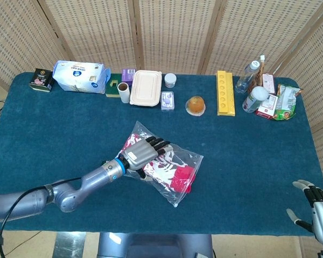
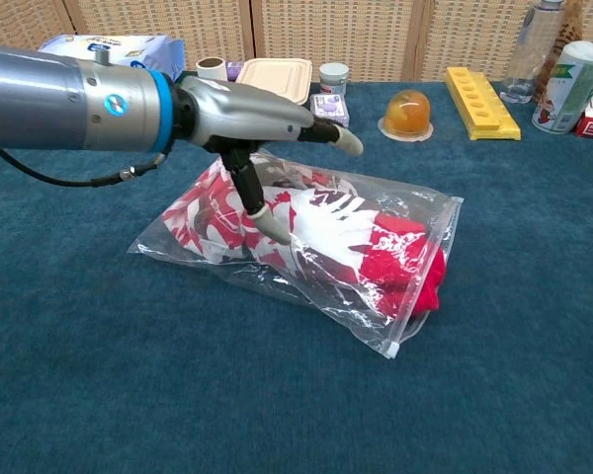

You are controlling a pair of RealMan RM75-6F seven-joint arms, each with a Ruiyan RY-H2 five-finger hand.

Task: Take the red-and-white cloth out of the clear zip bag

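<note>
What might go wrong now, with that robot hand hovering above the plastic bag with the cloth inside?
1. The left robot hand hovers above the clear zip bag with fingers spread and grips nothing, so the slick plastic may just slide across the table.
2. The right robot hand sits far off at the table's edge, so nothing pins the bag.
3. The red-and-white cloth looks bunched up and may snag.
</note>
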